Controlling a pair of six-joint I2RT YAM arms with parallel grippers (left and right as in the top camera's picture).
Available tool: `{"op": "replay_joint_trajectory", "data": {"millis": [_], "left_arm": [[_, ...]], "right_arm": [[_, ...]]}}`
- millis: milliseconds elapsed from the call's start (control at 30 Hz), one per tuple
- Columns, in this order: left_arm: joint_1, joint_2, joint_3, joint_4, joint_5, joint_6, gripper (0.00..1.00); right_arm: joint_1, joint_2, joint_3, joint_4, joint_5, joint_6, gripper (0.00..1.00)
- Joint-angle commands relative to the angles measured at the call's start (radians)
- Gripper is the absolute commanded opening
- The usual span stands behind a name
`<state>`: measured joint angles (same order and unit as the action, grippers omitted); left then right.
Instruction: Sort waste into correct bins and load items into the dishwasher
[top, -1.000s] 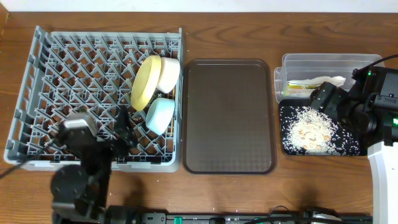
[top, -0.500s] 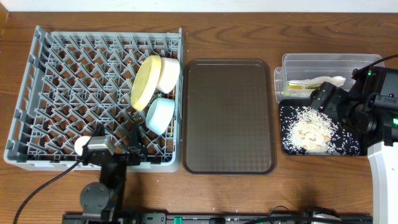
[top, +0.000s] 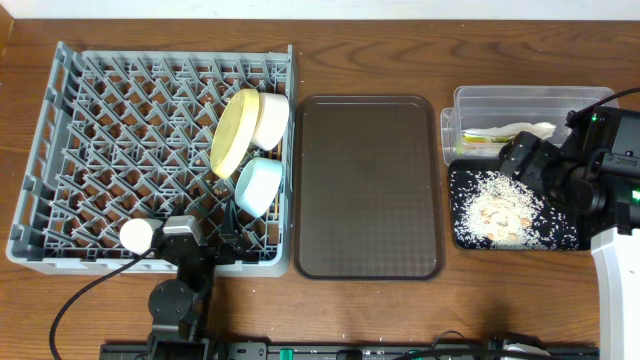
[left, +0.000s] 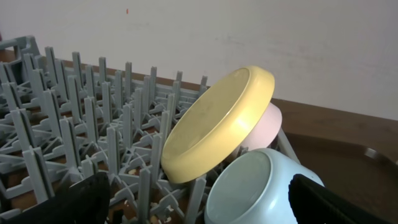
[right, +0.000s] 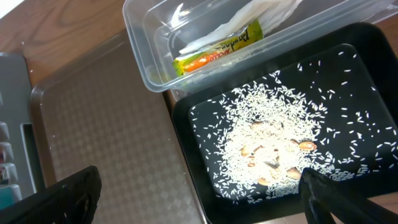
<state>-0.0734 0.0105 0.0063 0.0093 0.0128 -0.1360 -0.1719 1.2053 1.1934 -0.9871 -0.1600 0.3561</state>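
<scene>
The grey dish rack holds the yellow plate on edge, the white bowl behind it and the light blue bowl on its side. The left wrist view shows the plate, white bowl and blue bowl close up. My left gripper is open and empty at the rack's front edge. My right gripper is open and empty above the black tray of rice crumbs. The clear tub holds the napkin and the wrapper. I cannot make out the chopsticks.
The flat brown serving tray lies bare between the rack and the bins. The clear tub sits behind the black tray at the right. The right arm's white base stands at the table's right front.
My left arm has drawn back toward the table's front edge and shifted right, still over the front of the rack. The right arm and the dishes have not moved.
</scene>
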Motion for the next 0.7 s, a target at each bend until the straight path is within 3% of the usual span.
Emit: {"op": "replay_joint_trajectory", "data": {"millis": [0, 133, 667], "left_arm": [[0.005, -0.005, -0.002, -0.021, 0.003, 0.008, 0.93], [0.005, -0.005, -0.002, -0.081, 0.003, 0.008, 0.93], [0.005, 0.001, -0.002, -0.080, 0.003, 0.008, 0.93]], "right_arm": [[-0.005, -0.014, 0.002, -0.001, 0.006, 0.006, 0.99], [-0.005, -0.014, 0.002, -0.001, 0.006, 0.006, 0.99], [0.021, -0.014, 0.002, -0.001, 0.006, 0.006, 0.99]]}}
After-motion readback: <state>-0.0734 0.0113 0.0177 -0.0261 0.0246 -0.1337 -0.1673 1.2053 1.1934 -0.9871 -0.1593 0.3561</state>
